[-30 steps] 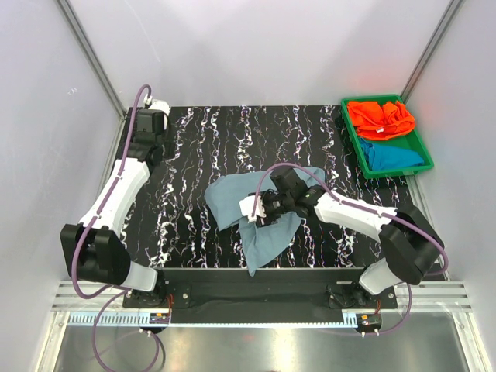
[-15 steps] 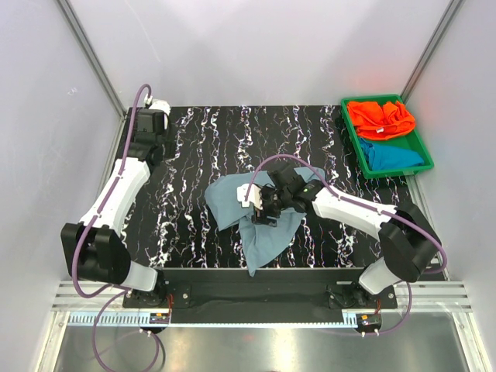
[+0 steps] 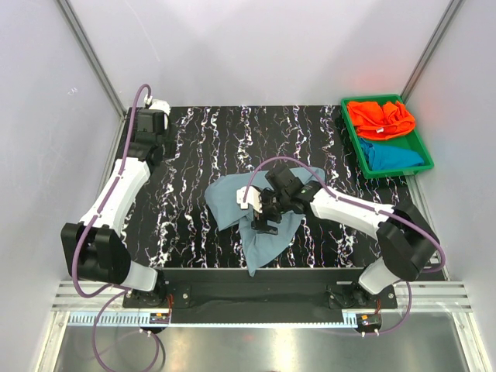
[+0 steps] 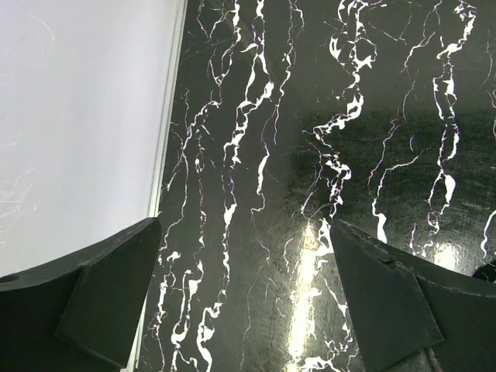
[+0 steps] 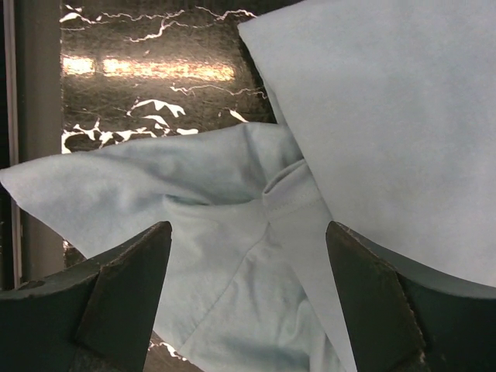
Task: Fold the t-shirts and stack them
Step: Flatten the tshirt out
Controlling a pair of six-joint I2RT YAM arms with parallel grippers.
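Top view: my right gripper (image 3: 262,219) sits low over the grey-blue t-shirt (image 3: 229,203). The shirt lies crumpled mid-table (image 3: 194,147), toward the near edge. My left gripper (image 3: 157,106) is at the far left corner, well apart from the cloth. The orange t-shirt (image 3: 380,116) and teal t-shirt (image 3: 395,156) lie in the green tray (image 3: 353,133) at far right.

Left wrist: my fingers (image 4: 101,302) are spread wide over the marbled tabletop — the white wall (image 4: 77,116) is just beside.

Right wrist: my fingers (image 5: 124,294) are spread wide, with grey-blue folds and a seam showing between them. Whether they touch the cloth — cannot tell.
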